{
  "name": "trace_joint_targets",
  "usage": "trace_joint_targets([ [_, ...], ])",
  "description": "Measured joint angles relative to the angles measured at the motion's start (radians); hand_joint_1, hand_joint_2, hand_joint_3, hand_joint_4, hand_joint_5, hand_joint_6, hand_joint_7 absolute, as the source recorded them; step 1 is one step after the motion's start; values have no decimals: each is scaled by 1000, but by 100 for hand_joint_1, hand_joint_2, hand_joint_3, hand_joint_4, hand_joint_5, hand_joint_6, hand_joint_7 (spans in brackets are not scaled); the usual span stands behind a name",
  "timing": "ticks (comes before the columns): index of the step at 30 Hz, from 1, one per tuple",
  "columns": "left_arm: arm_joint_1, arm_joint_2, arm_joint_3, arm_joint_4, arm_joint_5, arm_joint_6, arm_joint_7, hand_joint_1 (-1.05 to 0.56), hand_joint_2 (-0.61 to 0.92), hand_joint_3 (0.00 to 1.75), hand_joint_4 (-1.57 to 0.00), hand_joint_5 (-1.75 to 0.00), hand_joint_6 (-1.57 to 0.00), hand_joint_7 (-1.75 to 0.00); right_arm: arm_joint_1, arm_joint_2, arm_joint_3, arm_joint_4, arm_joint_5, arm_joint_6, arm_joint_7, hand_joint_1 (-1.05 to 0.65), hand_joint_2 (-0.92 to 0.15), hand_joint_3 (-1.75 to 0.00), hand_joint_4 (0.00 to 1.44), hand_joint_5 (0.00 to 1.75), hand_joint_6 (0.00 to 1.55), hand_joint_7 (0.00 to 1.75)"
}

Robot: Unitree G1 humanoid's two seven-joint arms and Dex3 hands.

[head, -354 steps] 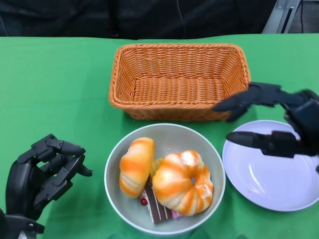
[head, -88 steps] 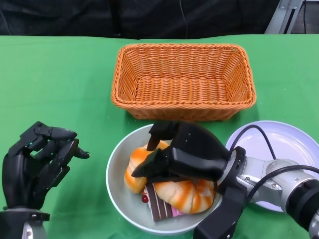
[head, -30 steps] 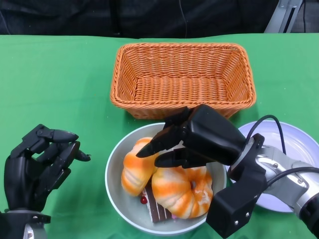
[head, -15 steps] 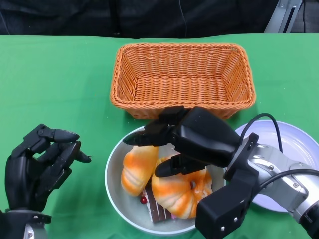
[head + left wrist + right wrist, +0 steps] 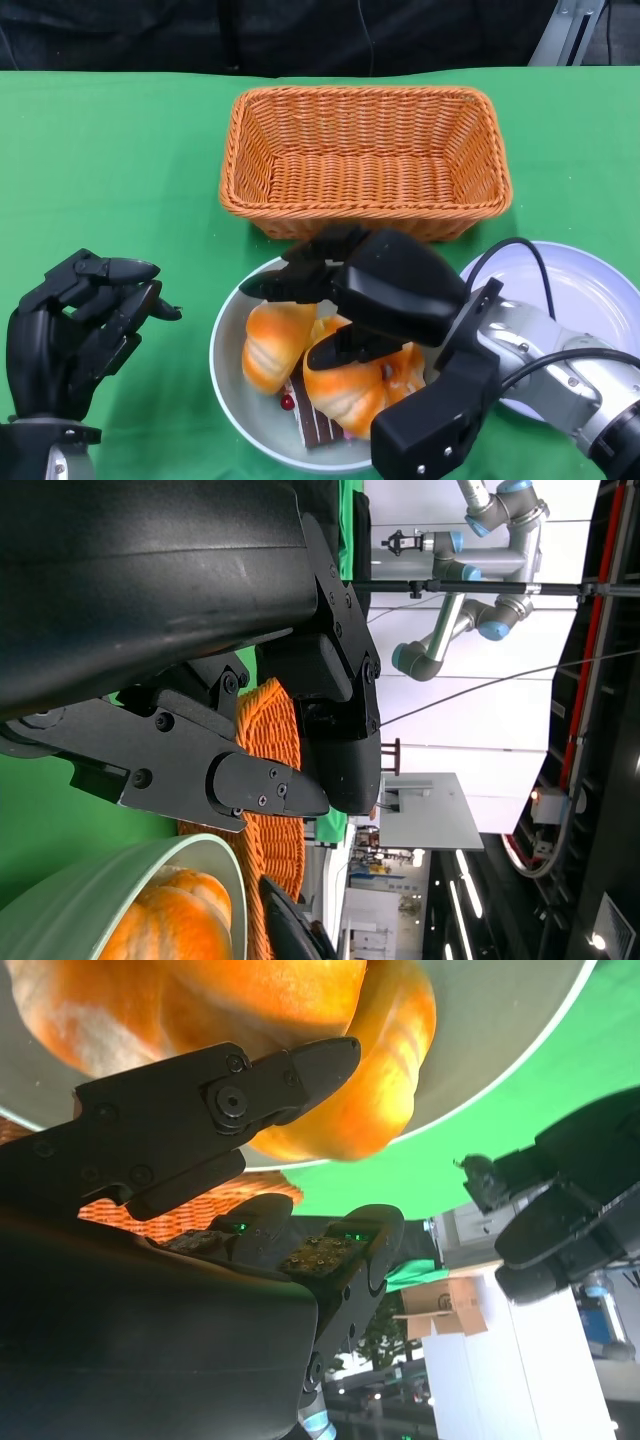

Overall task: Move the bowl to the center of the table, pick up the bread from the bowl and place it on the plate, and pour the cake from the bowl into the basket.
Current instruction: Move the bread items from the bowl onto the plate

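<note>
The right hand (image 5: 345, 305) was seen over the bowl (image 5: 228, 345), fingers spread above the bread (image 5: 272, 340) and gripping nothing. The head view and the right wrist view showed fingertips (image 5: 325, 1060) beside bread. The left hand (image 5: 75, 335) was held loosely curled, empty, left of the bowl.

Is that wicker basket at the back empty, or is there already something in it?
Empty. The head view shows only bare weave inside the wicker basket; no cake or bread lies in it.

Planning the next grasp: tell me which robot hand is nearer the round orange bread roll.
Right. The right robot hand hovers directly over the round orange bread roll; the left robot hand sits outside the bowl, apart.
</note>
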Motion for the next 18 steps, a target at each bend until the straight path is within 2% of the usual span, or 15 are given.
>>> trace_joint_targets([
  [1,0,0,0,0,-1,0,0,-26,92,14,-75,-154,-87,-107,0,2,2,3,-4,1,-1,-63,-81,0,50,18,49,0],
  [2,1,0,-1,-1,-6,2,-2,-27,92,11,-73,-158,-84,-112,-1,5,5,8,-7,1,-4,-64,-81,0,50,17,49,0],
  [4,1,-1,-1,-7,-17,13,-12,-29,92,8,-73,-159,-83,-113,-6,12,14,32,-14,-1,-23,-65,-81,0,52,16,49,0],
  [8,1,-3,2,-9,-24,17,-15,-30,92,9,-84,-141,-94,-88,-21,25,27,78,-18,-16,-58,-64,-80,0,55,15,47,0],
  [10,1,-4,4,-9,-28,16,-15,-29,92,9,-82,-145,-96,-83,-25,27,27,94,-16,-24,-72,-62,-79,0,56,15,48,1],
  [13,1,-3,5,-8,-32,16,-17,-28,92,10,-78,-153,-98,-83,-37,32,30,133,-14,-39,-99,-61,-77,0,59,15,51,1],
  [18,0,-3,7,-2,-31,16,-18,-23,92,18,-80,-149,-97,-89,-43,40,36,159,-22,-39,-131,-61,-79,0,60,14,58,4],
])
